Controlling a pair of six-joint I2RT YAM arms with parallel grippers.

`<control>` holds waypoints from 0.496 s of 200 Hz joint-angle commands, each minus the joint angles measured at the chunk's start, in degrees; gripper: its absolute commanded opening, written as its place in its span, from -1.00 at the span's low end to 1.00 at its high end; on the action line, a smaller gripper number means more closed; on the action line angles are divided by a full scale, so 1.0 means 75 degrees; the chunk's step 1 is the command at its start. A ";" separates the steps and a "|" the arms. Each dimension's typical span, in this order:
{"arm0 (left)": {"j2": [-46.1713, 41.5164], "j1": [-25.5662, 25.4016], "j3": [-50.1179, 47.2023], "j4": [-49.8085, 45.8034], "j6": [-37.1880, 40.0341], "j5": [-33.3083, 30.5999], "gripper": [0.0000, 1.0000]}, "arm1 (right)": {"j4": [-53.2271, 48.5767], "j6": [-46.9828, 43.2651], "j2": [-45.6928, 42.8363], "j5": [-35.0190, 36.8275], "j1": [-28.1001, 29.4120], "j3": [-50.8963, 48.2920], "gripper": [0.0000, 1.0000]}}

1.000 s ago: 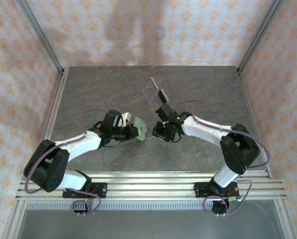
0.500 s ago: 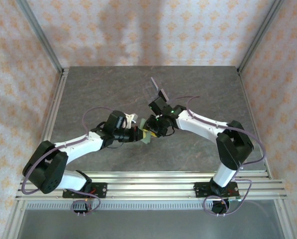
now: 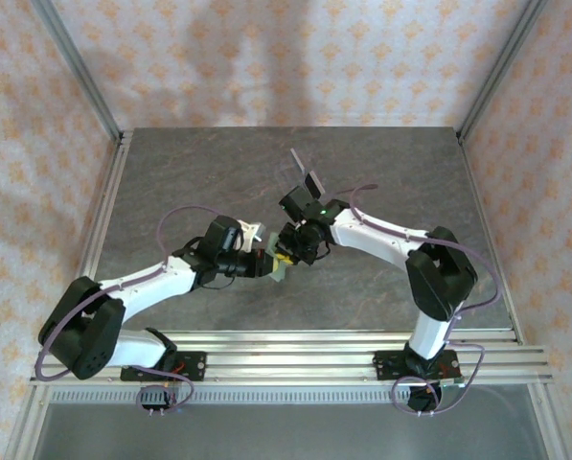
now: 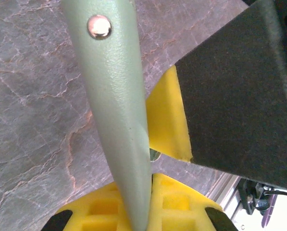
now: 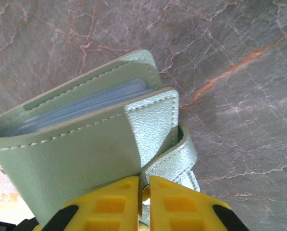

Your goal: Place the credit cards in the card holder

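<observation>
The sage-green card holder [image 3: 278, 268] hangs above the table between both arms. My left gripper [image 4: 142, 214] is shut on its lower edge, so the holder [image 4: 117, 101] rises edge-on with a metal snap stud [image 4: 99, 26] near the top. My right gripper [image 5: 143, 202] is shut on the holder's snap tab [image 5: 179, 159], and its dark finger [image 4: 239, 91] shows beside the holder. Pale bluish layers [image 5: 85, 103] lie inside the holder [image 5: 81, 154]; I cannot tell whether they are credit cards or pockets. A dark card [image 3: 313, 182] stands further back on the table.
A clear plastic stand [image 3: 298, 171] sits beside the dark card, just behind my right arm [image 3: 381, 240]. Metal rails [image 3: 103, 211] border the grey marble table [image 3: 209, 172] on both sides and along the near edge.
My right gripper moved left to the card holder and shut on its snap tab. My left gripper carried the holder slightly to the right, still shut on it.
</observation>
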 commanded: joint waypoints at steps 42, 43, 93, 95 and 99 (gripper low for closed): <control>-0.0457 -0.0050 0.0074 0.0393 0.0874 -0.0665 -1.00 | -0.1062 -0.0016 0.0670 0.0341 0.0071 -0.0168 -1.00; -0.0459 -0.0055 0.0071 0.0394 0.0875 -0.0677 -1.00 | -0.1058 -0.0014 0.0676 0.0335 0.0074 -0.0185 -1.00; -0.0728 -0.0050 -0.0141 0.0231 0.0806 -0.1882 -1.00 | -0.0845 0.0025 0.0602 0.0327 0.0077 -0.0509 -1.00; -0.0738 -0.0052 -0.0158 0.0263 0.0782 -0.1910 -1.00 | -0.0844 0.0024 0.0595 0.0329 0.0077 -0.0524 -1.00; -0.0772 -0.0052 -0.0194 0.0312 0.0745 -0.1980 -1.00 | -0.0835 0.0023 0.0600 0.0342 0.0076 -0.0567 -1.00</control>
